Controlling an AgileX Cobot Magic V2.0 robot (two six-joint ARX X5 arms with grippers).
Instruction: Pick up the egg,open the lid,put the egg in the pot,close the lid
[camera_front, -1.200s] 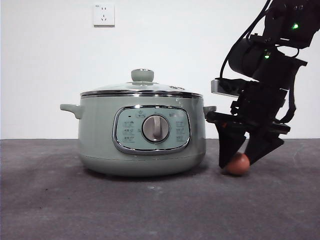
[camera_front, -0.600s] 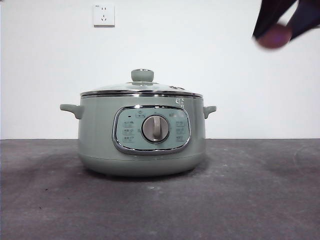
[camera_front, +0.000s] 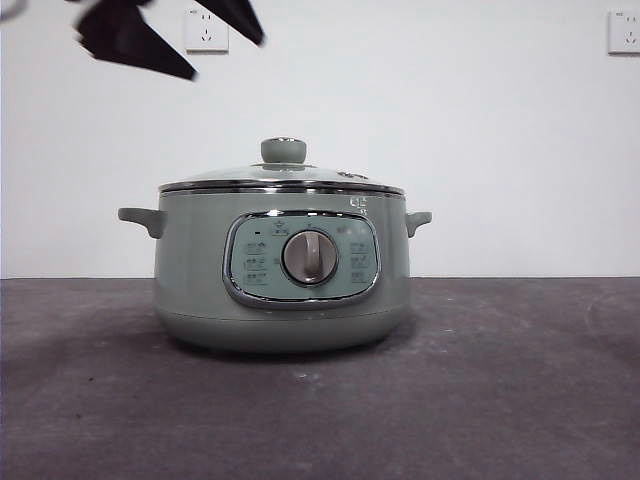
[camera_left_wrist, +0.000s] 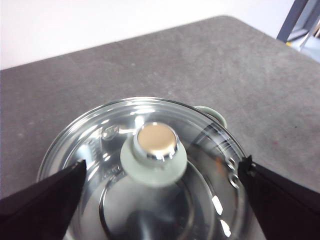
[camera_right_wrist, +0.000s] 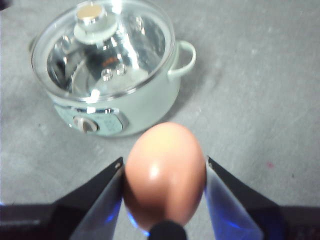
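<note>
The right gripper (camera_right_wrist: 165, 172) holds the egg (camera_right_wrist: 164, 172) between its jaws, high above the table, off to one side of the pot (camera_right_wrist: 107, 75). The left gripper (camera_left_wrist: 160, 175) is spread wide above the lid (camera_left_wrist: 145, 170), not touching it.

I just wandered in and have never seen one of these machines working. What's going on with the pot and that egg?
The right gripper holds a brown egg between its jaws, lifted high above the table, off to one side of the green pot. The glass lid is on the pot, so the egg can't go in yet. The left gripper hangs open above the lid, its jaws spread on either side of the knob, apparently about to take it.
</note>
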